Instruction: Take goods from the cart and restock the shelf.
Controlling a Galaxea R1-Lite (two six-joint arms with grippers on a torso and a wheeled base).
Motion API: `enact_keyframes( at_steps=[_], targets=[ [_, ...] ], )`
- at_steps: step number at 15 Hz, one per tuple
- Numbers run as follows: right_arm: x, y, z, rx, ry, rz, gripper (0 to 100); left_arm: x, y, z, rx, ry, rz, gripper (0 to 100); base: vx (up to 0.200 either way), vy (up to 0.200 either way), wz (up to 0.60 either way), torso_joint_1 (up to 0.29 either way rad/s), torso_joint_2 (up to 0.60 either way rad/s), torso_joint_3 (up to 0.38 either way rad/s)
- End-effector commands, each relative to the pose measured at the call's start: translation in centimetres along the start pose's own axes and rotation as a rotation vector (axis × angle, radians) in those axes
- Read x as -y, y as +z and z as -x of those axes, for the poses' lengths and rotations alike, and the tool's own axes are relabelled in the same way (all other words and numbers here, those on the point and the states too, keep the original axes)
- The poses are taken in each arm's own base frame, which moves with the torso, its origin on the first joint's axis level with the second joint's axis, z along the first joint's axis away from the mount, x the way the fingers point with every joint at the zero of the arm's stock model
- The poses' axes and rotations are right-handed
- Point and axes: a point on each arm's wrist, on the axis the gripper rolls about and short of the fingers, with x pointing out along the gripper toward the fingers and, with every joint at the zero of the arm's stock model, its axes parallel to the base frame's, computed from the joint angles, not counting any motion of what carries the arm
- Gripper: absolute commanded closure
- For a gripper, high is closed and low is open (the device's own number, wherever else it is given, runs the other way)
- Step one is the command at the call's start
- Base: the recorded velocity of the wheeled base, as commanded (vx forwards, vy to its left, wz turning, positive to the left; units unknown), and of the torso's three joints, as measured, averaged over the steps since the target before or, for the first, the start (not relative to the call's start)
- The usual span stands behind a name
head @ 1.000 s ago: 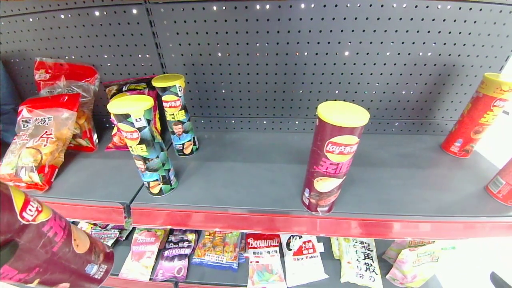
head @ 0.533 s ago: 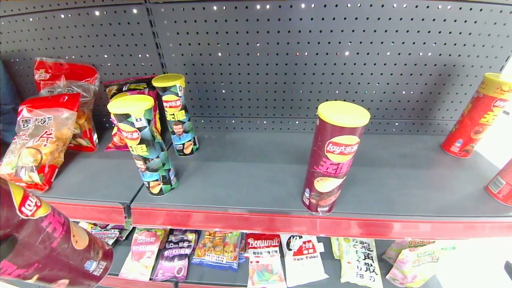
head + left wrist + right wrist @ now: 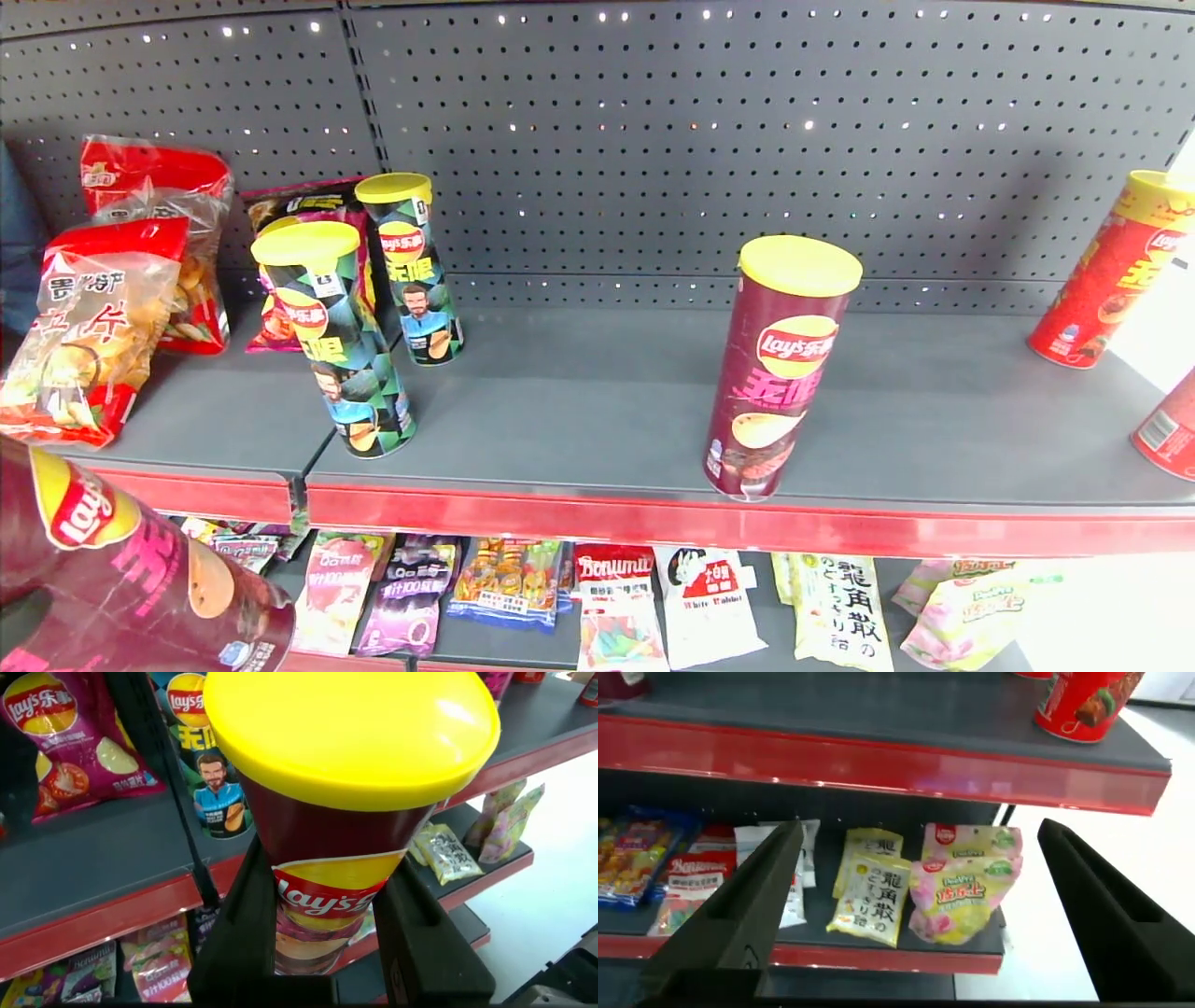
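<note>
Evenly bright; glare whitens the right edge, and the shelf (image 3: pixel 747 523) bows.

A maroon chip can (image 3: pixel 341 812) — yellow-lidded, tilted — sits clamped between fingers (image 3: pixel 238 924) before the shelf (image 3: pixel 597 401).

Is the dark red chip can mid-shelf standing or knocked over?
Standing: the dark red can rests on its base on the shelf, yellow lid on top.

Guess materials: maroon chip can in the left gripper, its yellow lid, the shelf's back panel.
The held maroon chip can: probably cardboard tube with glossy printed wrap; highlights on the print. Its yellow lid: likely moulded plastic, smooth, even sheen. The back panel: seemingly painted sheet metal, matte grey, regular punched holes.
</note>
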Motion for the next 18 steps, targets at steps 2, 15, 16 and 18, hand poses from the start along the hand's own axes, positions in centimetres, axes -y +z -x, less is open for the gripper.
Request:
enact_keyframes(
  at_steps=[2, 15, 16, 18],
  targets=[
    [-0.35, -0.31, 0.53, 0.079, 0.135, -0.003, 0, 0.02, 0.37, 0.15, 0.016, 0.002, -0.003, 100, 0.0, 0.0, 0.0, 0.0, 0.0, 0.0],
    [-0.26, -0.95, 0.6, 0.034, 0.057, -0.1, 0, 0.15, 0.74, 0.61, 0.044, 0.002, -0.011, 100, 0.0, 0.0, 0.0, 0.0, 0.0, 0.0],
    [-0.26, -0.95, 0.6, 0.034, 0.057, -0.101, 0, 0.15, 0.74, 0.61, 0.044, 0.002, -0.011, 100, 0.0, 0.0, -0.6, 0.007, 0.0, 0.007],
    [-0.27, -0.95, 0.6, 0.035, 0.061, -0.101, 0, 0.11, 0.78, 0.5, 0.04, 0.0, -0.012, 100, 0.0, 0.0, -0.6, 0.002, 0.0, 0.007]
  ],
)
